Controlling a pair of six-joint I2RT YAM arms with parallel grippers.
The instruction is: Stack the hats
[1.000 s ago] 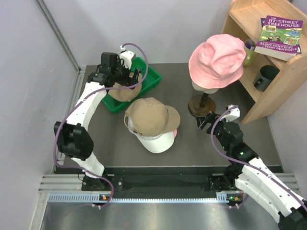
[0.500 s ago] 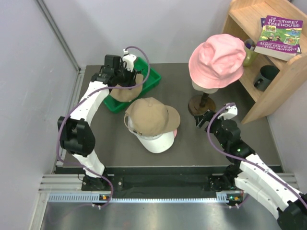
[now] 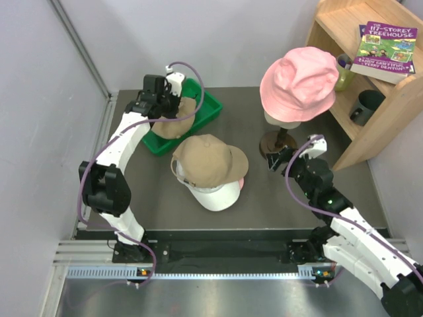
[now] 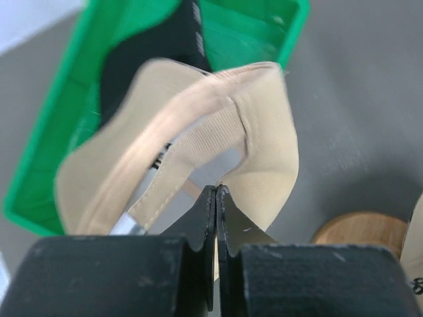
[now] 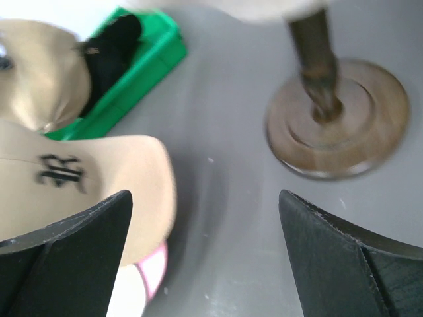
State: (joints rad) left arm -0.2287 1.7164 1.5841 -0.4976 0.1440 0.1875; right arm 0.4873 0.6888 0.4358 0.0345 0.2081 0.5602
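Note:
A tan cap (image 3: 173,124) lies half in the green bin (image 3: 213,105) at the back left. My left gripper (image 3: 173,109) is shut on its rear rim; in the left wrist view the jaws (image 4: 216,191) pinch the tan cap (image 4: 264,152) at its edge. A black cap (image 4: 152,46) lies deeper in the bin. At mid-table another tan cap (image 3: 208,160) sits on a white cap (image 3: 218,195), with a pink edge (image 3: 242,182) showing beneath. My right gripper (image 3: 277,162) is open and holds nothing, between that stack and the stand base (image 5: 337,119).
A pink hat (image 3: 299,82) sits on a mannequin head on a wooden stand (image 3: 274,144). At the right is a wooden shelf (image 3: 390,105) with a purple book (image 3: 383,49), a dark cup (image 3: 367,105) and a green mug (image 3: 344,72). Grey walls close off the left and back.
My left gripper has gone from open to shut on the tan cap's rim in the bin. My right arm has edged forward toward the stand base, still open.

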